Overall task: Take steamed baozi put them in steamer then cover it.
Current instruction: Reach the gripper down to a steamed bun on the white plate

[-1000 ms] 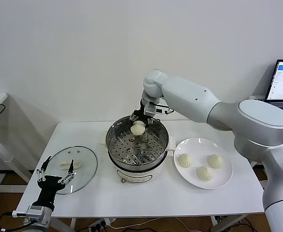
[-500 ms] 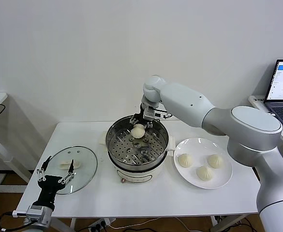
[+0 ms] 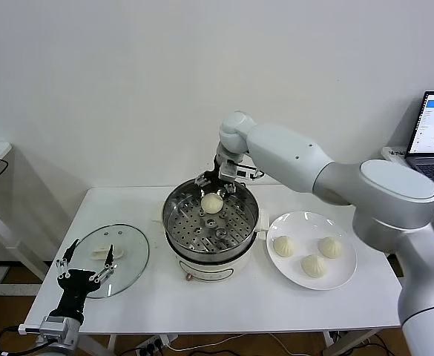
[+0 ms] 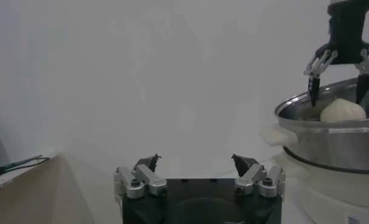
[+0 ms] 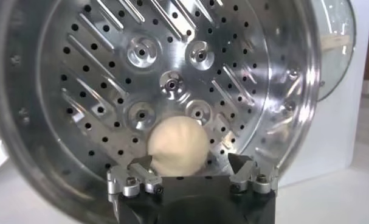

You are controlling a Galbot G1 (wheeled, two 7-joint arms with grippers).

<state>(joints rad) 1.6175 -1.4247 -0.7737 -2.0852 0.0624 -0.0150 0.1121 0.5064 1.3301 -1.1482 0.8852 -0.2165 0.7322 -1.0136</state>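
My right claw is hovering with fingers spread apart — one baozi is lying just below it on the steamer tray, touching neither finger. My left claw is idling open by the lid.

Even, bright indoor light fills the room, with soft shadows under the white rectangular table. The round shiny stainless-steel steamer throws glare off its rim and perforated tray. Beside the steamer, the round clear glass lid carries pale reflections. The left wrist view looks hazy and washed out.
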